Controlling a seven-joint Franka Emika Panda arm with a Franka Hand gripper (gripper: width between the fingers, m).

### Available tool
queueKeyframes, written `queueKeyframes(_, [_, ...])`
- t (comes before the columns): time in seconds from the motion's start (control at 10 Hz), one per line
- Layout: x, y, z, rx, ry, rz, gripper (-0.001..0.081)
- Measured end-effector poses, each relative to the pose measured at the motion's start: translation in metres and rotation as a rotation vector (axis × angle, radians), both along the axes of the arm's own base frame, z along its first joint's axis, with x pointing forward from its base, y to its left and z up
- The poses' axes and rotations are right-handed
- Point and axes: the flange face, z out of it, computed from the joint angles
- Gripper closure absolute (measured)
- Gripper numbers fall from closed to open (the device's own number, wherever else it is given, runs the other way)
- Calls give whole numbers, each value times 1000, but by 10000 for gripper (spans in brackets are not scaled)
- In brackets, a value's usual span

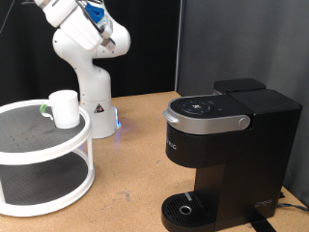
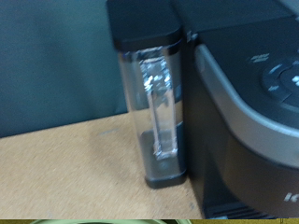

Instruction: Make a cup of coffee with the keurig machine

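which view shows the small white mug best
The exterior view: the small white cylindrical mug with a green handle stands whole on the upper tier of the white round two-tier rack. The wrist view shows no mug, only the big black boxy coffee machine up close.

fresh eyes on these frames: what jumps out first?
The keurig machine dominates the exterior view's right, black with its silver-grey lid shut and nothing on its round drip tray. On the exterior view's left the cup stands on the top tier of a white two-tier stand, with the white robot arm behind it. The gripper is near the top of the exterior view; the wrist view looks at the machine's clear water tank.
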Motion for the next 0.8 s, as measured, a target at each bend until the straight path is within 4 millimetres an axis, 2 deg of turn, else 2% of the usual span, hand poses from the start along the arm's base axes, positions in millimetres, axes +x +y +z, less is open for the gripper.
queueKeyframes(0.3, [-7, -17, 9, -35, 29, 92, 805])
queueKeyframes(0.6, [-5, -21, 8, -39, 14, 136, 805])
queueKeyframes(0.8, [-12, -29, 5, -61, -20, 216, 805])
